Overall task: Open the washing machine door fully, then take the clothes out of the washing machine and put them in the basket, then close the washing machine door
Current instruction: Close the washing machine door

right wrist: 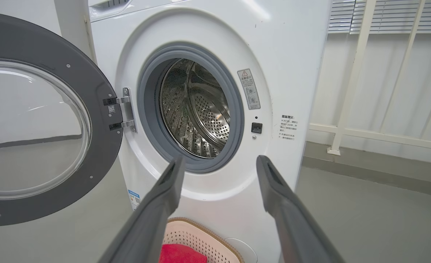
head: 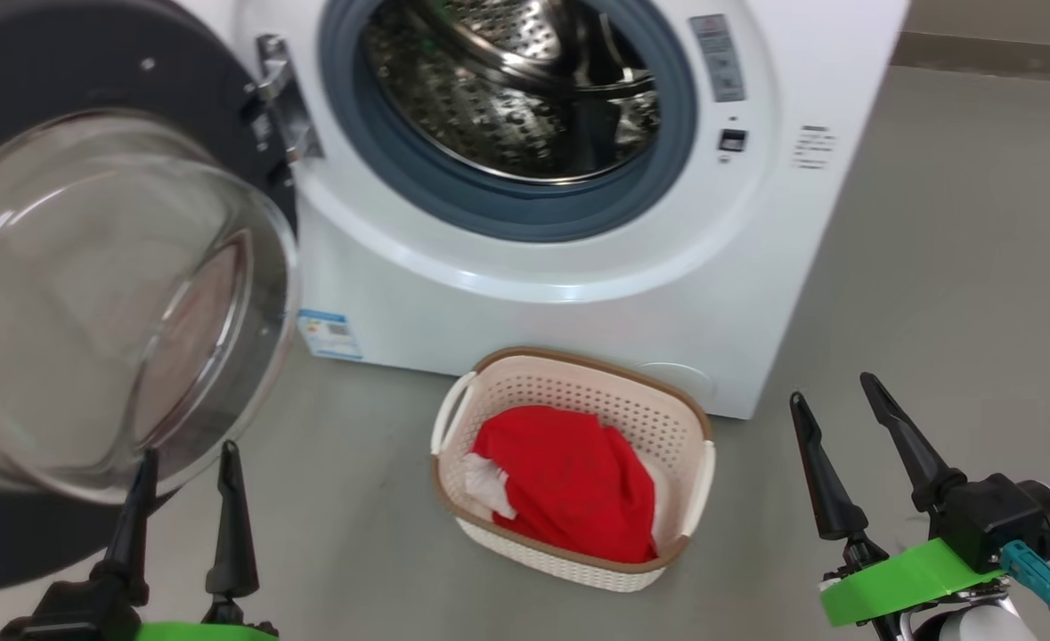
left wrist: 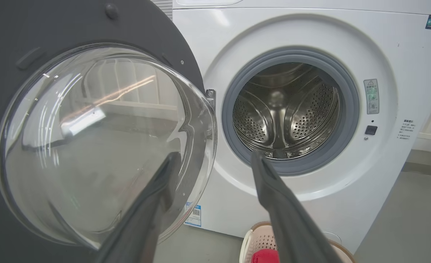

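Left claw (head: 188,452) is spread wide and holds nothing, its fingertips in front of the lower edge of the round black-rimmed glass washing machine door (head: 88,71), which is swung wide open to the left. Right claw (head: 832,389) is equally wide and holds nothing. The white front-loading washing machine (head: 578,294) has its perforated steel drum (head: 507,89) exposed. The bright red fabric clothes (head: 569,481) lie in the cream perforated plastic basket (head: 569,570) on the grey floor (head: 355,516), just in front of the machine.

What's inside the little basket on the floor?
Inside the basket lie red clothes with a white piece peeking out beside them. Whatever is beneath the red cloth is covered.
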Controlling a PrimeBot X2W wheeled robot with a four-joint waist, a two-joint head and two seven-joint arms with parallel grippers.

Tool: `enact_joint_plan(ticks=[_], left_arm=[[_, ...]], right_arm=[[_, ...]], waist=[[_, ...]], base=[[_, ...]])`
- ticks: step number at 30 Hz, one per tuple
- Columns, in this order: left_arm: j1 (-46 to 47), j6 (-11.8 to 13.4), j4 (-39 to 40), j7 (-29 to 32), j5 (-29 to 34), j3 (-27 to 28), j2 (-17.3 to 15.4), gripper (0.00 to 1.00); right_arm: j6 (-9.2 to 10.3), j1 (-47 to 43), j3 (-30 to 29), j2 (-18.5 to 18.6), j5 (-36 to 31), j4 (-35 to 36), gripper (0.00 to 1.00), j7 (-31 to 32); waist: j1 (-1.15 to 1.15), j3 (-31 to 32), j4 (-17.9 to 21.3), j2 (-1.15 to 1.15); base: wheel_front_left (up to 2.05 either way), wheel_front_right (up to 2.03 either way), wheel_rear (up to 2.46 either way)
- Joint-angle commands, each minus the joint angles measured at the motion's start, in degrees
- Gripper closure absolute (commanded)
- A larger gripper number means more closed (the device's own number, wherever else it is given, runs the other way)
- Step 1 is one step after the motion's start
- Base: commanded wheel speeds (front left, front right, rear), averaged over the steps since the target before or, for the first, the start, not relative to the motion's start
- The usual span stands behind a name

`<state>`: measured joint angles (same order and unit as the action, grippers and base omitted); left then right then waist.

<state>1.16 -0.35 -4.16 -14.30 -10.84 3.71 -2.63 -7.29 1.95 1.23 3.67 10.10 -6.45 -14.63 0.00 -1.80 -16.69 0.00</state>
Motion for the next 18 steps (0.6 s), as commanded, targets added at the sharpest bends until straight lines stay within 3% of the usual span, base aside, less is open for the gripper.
enact_joint_plan(ticks=[1,18], left_arm=[[1.33,0.67,1.93,-0.57,-0.38,1.72,-0.42,0.00],[-0.01,2.54,5.31,1.38,-0.96,0.45,-0.62,0.00]], right_arm=[[-0.20,2.50,1.71,0.79,0.27,1.39,0.00,-0.37],[-0.20,3.52,4.67,1.03,1.21,0.92,0.00,-0.37]], waist=[[0.00,-0.99,-2.93,0.00],[0.00,0.69,-11.88,0.00]], base=[[0.00,0.00,0.00],[0.00,0.00,0.00]])
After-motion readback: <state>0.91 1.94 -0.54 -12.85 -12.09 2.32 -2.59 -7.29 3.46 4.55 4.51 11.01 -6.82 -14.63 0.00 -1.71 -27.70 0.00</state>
